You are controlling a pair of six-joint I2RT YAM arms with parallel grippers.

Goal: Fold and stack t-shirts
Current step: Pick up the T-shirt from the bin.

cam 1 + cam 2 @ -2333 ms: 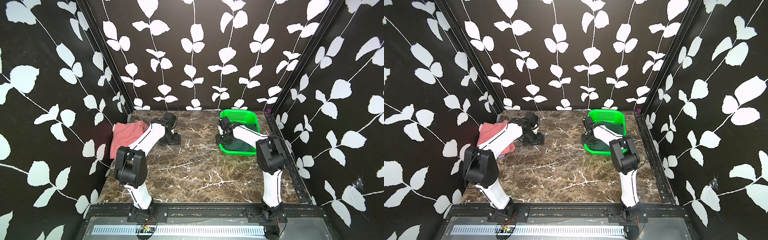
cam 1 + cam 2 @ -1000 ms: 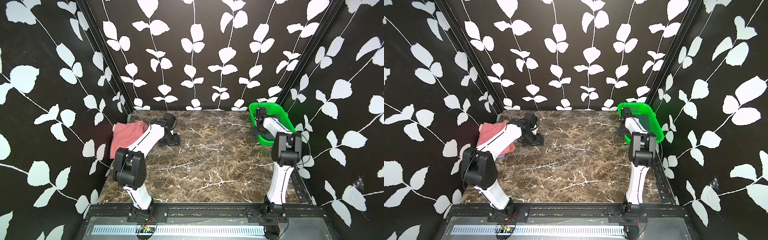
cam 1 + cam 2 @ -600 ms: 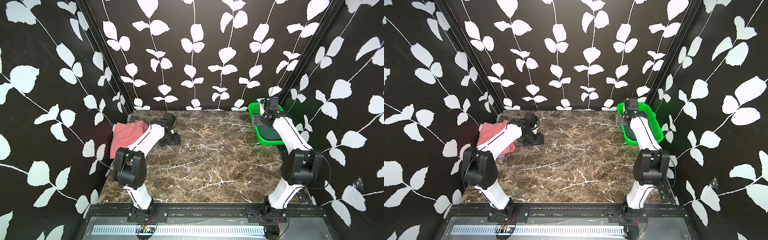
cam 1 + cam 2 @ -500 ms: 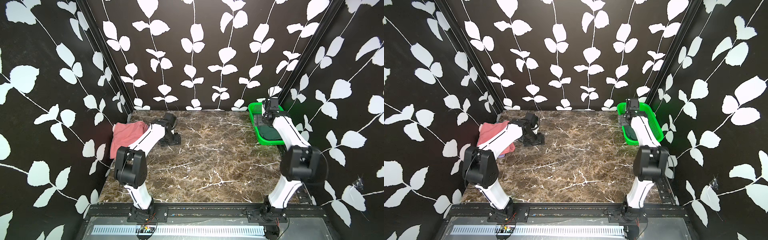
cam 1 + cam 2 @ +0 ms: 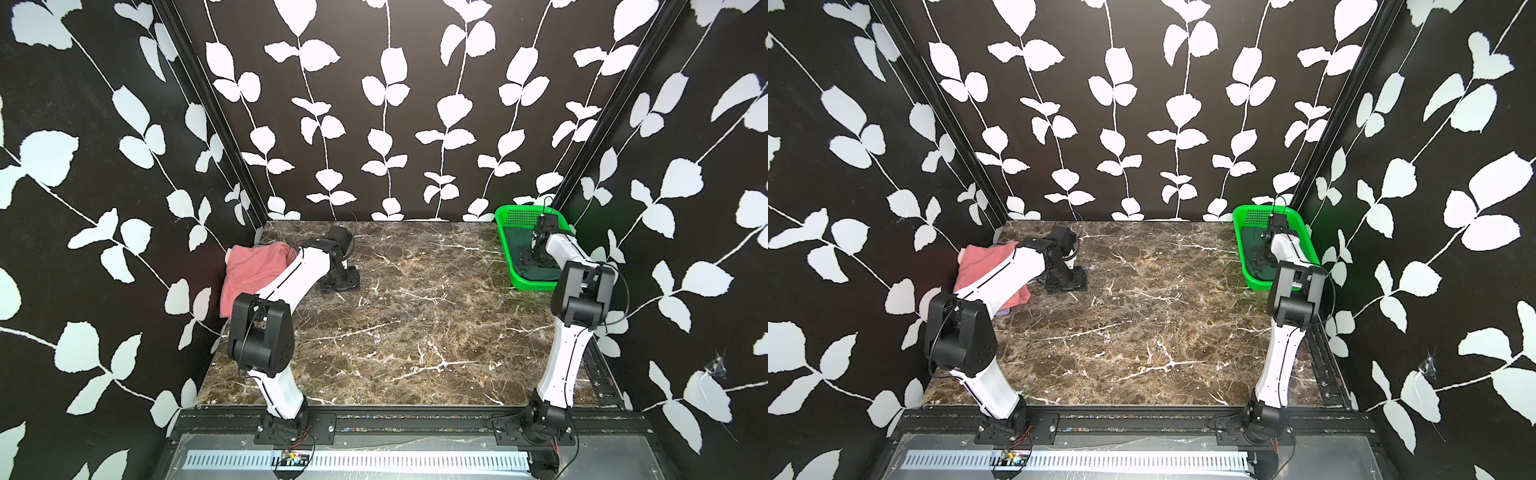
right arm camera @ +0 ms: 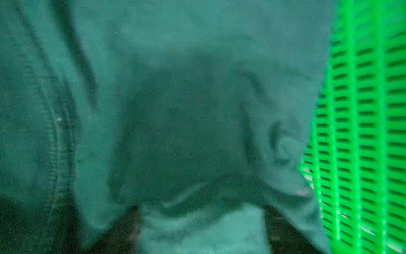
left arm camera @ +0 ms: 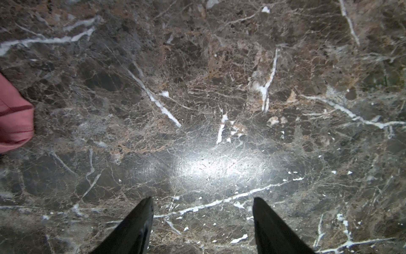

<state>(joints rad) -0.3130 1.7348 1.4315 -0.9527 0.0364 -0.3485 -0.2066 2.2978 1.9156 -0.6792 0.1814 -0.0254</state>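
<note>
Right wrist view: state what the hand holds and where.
Cannot be told: right hand sits in the dark green t-shirt, cloth between its fingers, blur hiding any grip.

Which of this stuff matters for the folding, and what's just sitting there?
For the job: dark green t-shirt in the basket; salmon-pink t-shirt; lavender t-shirt, just an edge showing under the pink.
Lying about: green basket, only holding the shirt; marble table.

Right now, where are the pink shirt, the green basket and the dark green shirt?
pink shirt (image 5: pixel 249 270), in a top view, middle of the cloth.
green basket (image 5: pixel 521 216), in a top view, perforated back wall.
dark green shirt (image 6: pixel 153 66), right wrist view, wrinkled cloth.
</note>
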